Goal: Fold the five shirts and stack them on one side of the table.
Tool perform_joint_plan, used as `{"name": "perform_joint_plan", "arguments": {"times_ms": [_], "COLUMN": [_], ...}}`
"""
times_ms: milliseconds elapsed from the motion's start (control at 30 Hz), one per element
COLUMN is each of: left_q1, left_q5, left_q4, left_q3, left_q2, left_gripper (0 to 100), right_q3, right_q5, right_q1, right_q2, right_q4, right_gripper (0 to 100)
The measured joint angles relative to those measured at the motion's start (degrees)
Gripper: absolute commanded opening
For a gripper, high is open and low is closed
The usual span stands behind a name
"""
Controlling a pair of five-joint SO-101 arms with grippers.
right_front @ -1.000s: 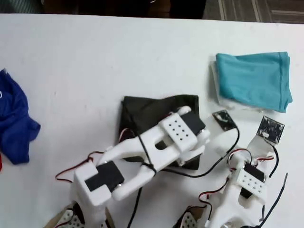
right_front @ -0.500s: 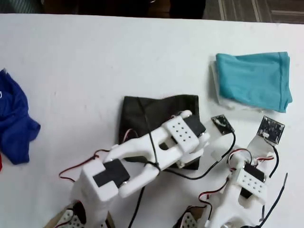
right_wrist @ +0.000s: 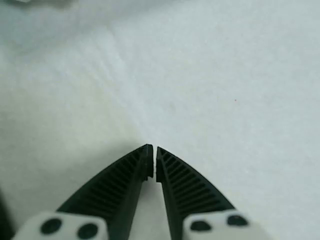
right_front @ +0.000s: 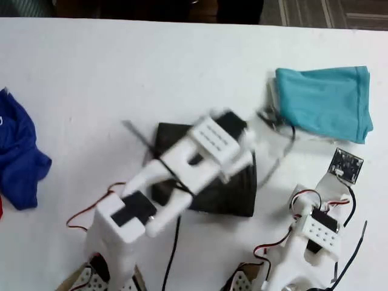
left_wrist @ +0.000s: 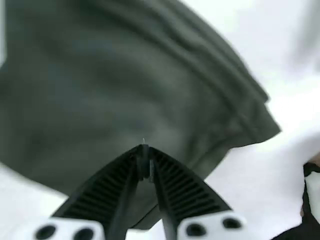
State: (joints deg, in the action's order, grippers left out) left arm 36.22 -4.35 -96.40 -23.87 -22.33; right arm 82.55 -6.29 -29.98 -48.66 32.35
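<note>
Left end effector swung farther across dark shirt (jaws closed)

A flat white table top spans nearly the whole high view. Past its far edge runs a dark shadowed strip of room. Beyond the far right corner lies a grey floor with pale stripes. A small tan patch sits at the near edge, too cut off to identify.
</note>
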Motion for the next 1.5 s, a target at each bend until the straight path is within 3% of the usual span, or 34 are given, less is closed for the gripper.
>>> {"name": "perform_joint_plan", "arguments": {"times_ms": [100, 200, 400, 533, 700, 900, 1000, 1200, 1500], "left_q1": [-3.8, -9.0, -21.6, -27.6, -31.6, -40.9, -46.9, -54.2, -56.1], "left_q5": [-1.1, -1.8, -4.4, -6.8, -6.9, -7.0, -6.9, -13.8, -15.2], "left_q4": [-4.1, -4.7, -4.4, -1.6, 8.0, 25.1, 31.2, 41.8, 54.1], "left_q3": [-8.1, -9.3, -1.1, 7.3, 27.3, 55.6, 65.2, 77.2, 86.4], "left_q2": [0.0, 0.0, 1.1, 9.4, 24.8, 40.8, 43.3, 44.0, 44.0], "left_gripper": [3, 3, 3, 3, 3, 3, 3, 3, 3], "right_q3": [0.0, -0.6, -14.0, -26.0, -35.3, -47.1, -56.3, -78.2, -107.3], "right_q5": [0.0, -0.4, -5.7, -6.2, -6.2, -6.2, -6.2, -6.2, -6.2], "right_q1": [0.0, 0.4, 11.1, 18.7, 27.6, 32.5, 34.5, 37.0, 37.1], "right_q2": [0.0, 0.0, 0.0, 0.0, 3.3, 20.2, 30.7, 52.0, 77.7], "right_q4": [0.0, 0.3, 15.2, 23.8, 26.2, 27.1, 30.6, 39.2, 55.6], "right_gripper": [4.2, 12.6, 6.3, 8.4, 9.1, 9.3, 14.2, 19.0, 17.6]}}
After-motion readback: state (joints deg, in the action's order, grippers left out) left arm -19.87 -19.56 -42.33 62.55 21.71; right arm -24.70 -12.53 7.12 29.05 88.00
